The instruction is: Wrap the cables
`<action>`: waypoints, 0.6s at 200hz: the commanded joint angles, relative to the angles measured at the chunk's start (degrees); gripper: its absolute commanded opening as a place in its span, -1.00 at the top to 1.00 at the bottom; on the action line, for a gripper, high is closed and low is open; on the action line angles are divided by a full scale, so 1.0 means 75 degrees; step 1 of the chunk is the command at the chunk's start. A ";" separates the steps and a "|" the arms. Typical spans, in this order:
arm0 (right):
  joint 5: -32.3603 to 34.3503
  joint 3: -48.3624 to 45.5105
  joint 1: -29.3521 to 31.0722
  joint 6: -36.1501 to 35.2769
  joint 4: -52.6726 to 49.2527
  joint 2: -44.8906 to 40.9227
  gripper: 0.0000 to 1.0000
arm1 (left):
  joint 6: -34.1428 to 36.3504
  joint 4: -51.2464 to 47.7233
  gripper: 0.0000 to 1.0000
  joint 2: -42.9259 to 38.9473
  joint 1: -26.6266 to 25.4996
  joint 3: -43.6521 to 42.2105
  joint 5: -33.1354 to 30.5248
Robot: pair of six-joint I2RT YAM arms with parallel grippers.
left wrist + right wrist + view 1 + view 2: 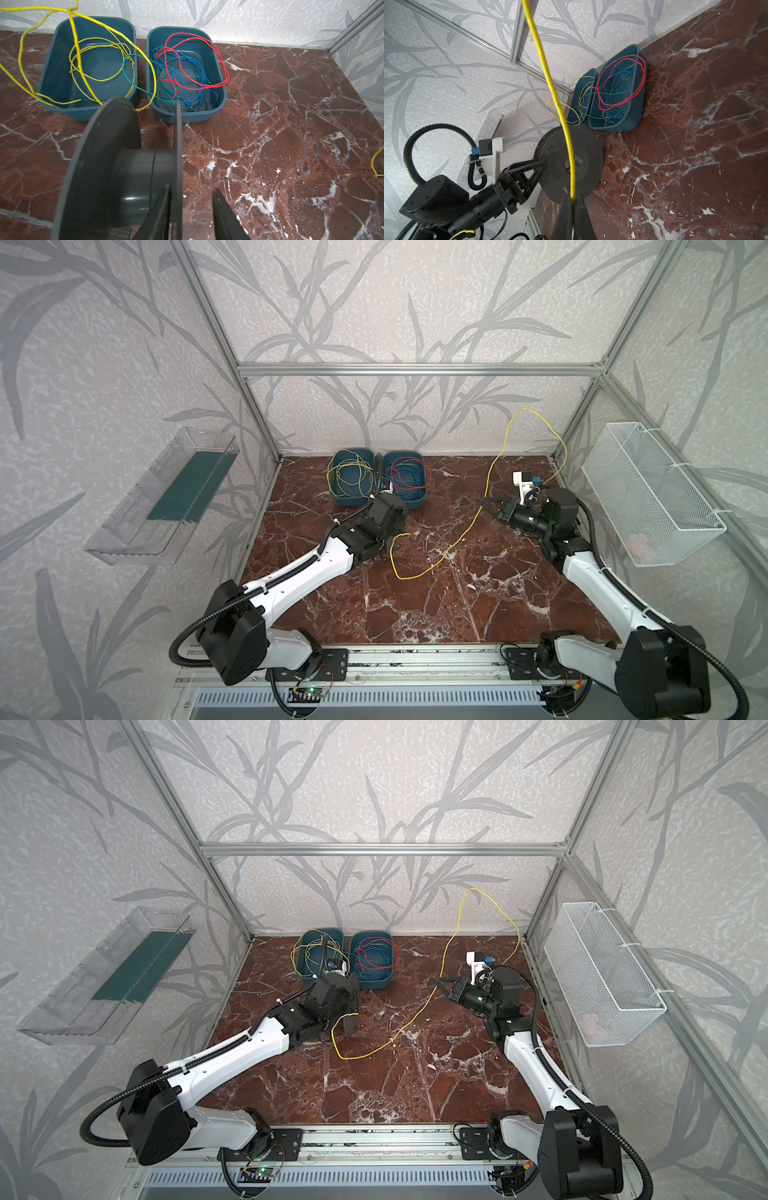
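Two arms in from the bottom edge of both top views, over a red marble worktop (pixel 457 614). Lower centre: slack curl of yellow cable (pixel 573 172) hanging above the stone, free end just beside a grey spool (pixel 351 1023). Spool left of centre, on edge, flanges upright, at the tip of the left arm. Left fingers (pixel 223 214) parted, astride the thin flange; one clear of it with open stone between, the other close against it, contact hard to tell. Right of centre: right fingers (pixel 563 218) pinched tight on the same yellow cable, pointing toward mid-frame. From that pinch, down to the curl one way; the other way up in a tall arch before the back wall, then down behind the right arm. Further back, upper centre: two teal tubs side by side by the wall. Left tub (pixel 79 114): loose yellow loops (pixel 101 80), some spilling over the rim. Right tub (pixel 187 117): red, blue and green wires (pixel 199 89) in a tangle.
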 commanded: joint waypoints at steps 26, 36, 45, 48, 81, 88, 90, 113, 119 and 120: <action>-0.0066 -0.0022 -0.0022 -0.0088 0.0043 -0.0200 1.00 | 0.0089 -0.0182 0.24 -0.0056 -0.0023 0.0383 0.0020; -0.0053 -0.0022 -0.0022 -0.0100 0.0030 -0.0215 1.00 | 0.0081 -0.0186 0.24 -0.0057 -0.0020 0.0368 0.0058; -0.0032 -0.0027 -0.0022 -0.0100 0.0025 -0.0227 1.00 | 0.0053 -0.0163 0.24 -0.0075 -0.0021 0.0351 0.0062; -0.0025 -0.0032 -0.0022 -0.0100 0.0026 -0.0227 1.00 | 0.0053 -0.0146 0.25 -0.0076 -0.0021 0.0333 0.0071; -0.0050 -0.0022 -0.0022 -0.0086 0.0038 -0.0204 1.00 | 0.0042 -0.0184 0.29 -0.0074 -0.0022 0.0296 0.0036; -0.0053 -0.0021 -0.0022 -0.0088 0.0032 -0.0204 1.00 | 0.0038 -0.0181 0.29 -0.0092 -0.0018 0.0268 0.0023; -0.0048 -0.0022 -0.0022 -0.0088 0.0030 -0.0204 1.00 | 0.0039 -0.0180 0.29 -0.0102 -0.0016 0.0262 0.0017; -0.0065 -0.0022 -0.0022 -0.0071 0.0029 -0.0203 1.00 | 0.0047 -0.0188 0.31 -0.0183 -0.0023 0.0198 -0.0026; -0.0075 -0.0022 -0.0027 -0.0077 0.0029 -0.0203 1.00 | 0.0056 -0.0188 0.31 -0.0213 -0.0016 0.0170 -0.0040; -0.0076 -0.0022 -0.0025 -0.0077 0.0029 -0.0203 1.00 | 0.0059 -0.0190 0.31 -0.0210 -0.0016 0.0168 -0.0047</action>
